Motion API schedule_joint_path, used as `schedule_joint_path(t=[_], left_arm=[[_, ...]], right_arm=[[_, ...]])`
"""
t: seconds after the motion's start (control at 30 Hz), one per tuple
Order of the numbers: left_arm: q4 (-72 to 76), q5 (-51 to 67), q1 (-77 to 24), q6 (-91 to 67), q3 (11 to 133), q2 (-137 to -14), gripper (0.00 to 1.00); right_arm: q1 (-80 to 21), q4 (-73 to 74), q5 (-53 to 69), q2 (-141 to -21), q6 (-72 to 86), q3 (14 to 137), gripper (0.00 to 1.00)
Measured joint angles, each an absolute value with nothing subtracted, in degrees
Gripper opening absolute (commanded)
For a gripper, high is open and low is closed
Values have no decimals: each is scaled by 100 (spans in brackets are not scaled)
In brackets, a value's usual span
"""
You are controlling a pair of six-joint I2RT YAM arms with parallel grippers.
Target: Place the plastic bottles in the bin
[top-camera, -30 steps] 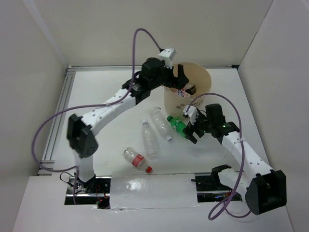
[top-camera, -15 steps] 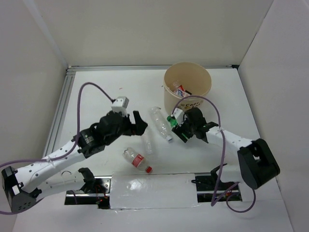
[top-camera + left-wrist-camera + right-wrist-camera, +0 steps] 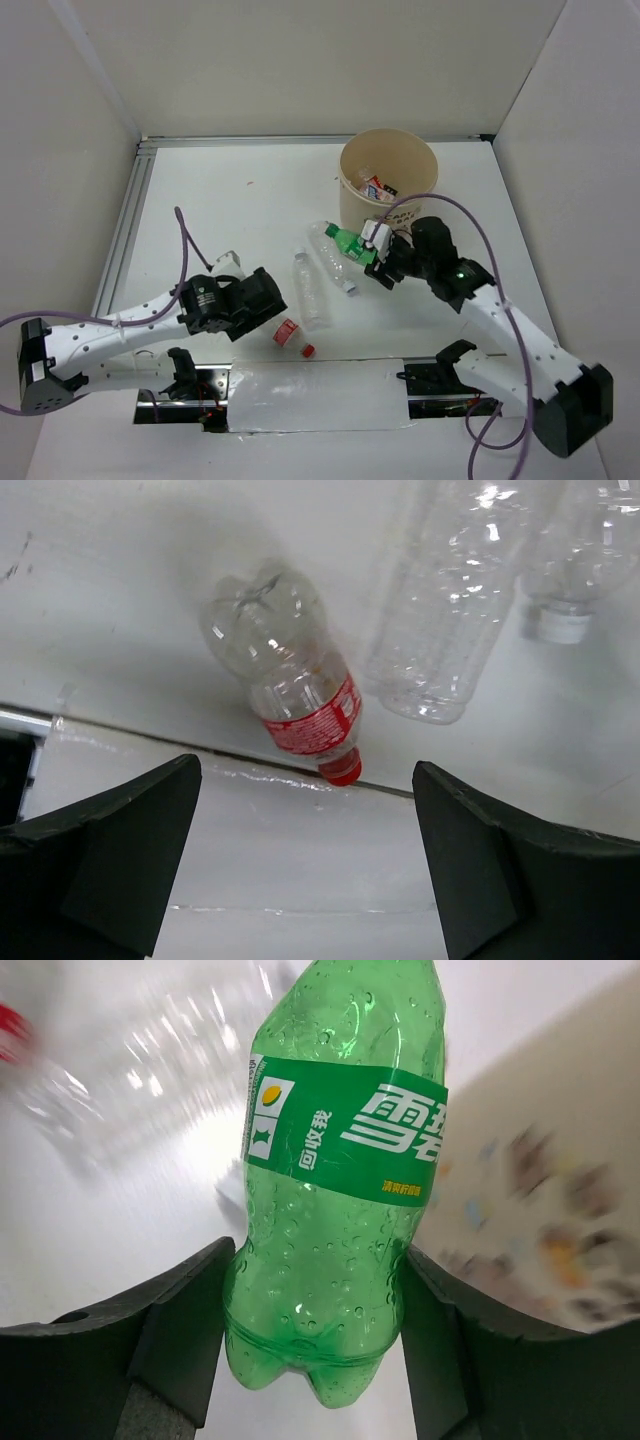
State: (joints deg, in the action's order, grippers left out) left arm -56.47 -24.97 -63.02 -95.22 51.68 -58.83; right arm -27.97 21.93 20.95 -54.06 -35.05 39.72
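While some small items already lie in the bin (image 3: pixel 350 215), four bottles are left outside; the green bottle (image 3: pixel 330 1180) is clasped in the right gripper (image 3: pixel 318 1255), just beside the bin; the left gripper (image 3: pixel 305 770) is spread wide over a red-labelled bottle (image 3: pixel 295 695); two clear bottles (image 3: pixel 312 295) lie on the worktop (image 3: pixel 200 200).

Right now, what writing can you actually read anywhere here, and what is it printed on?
"雪碧": big white characters on the label of the green bottle, the second cut off by the bottle's curve.
Small print on that label: "回收我" and, in yellow, "清爽柠檬味".
Red label on the clear bottle: blurred.
Lettering on the bin: too small.
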Motion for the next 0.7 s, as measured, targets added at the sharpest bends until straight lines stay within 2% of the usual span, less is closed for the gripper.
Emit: schedule_joint_path(t=[0.1, 0.2, 0.4, 0.53, 0.63, 0.67, 0.7], left_arm=[[-5763, -2287, -6375, -10116, 5085, -5981, 100], [-5743, -2115, -6405, -10551, 4805, -5981, 100], [-5325, -1988, -6298, -10816, 4222, -5966, 100], [-4746, -1962, -5937, -10621, 3863, -5979, 100], [-4329, -1938, -5745, -10381, 3706, -6169, 100], [-4193, -1927, -5673, -10318, 3677, -6285, 100], [-4060, -1900, -5610, -10202, 3656, -6405, 100]], right_arm=[[-2808, 2486, 2744, -4718, -3636, 4563, 18], [-2814, 2488, 2963, -4582, -3411, 5223, 18], [-2687, 1761, 2357, -5371, -2696, 6289, 18], [-2338, 1308, 1741, -6202, -2504, 6501, 24], [-2121, 1299, 1457, -6672, -2416, 6534, 65], [-2058, 1319, 1380, -6816, -2381, 6545, 86], [-2008, 1389, 1352, -6932, -2316, 6584, 100]])
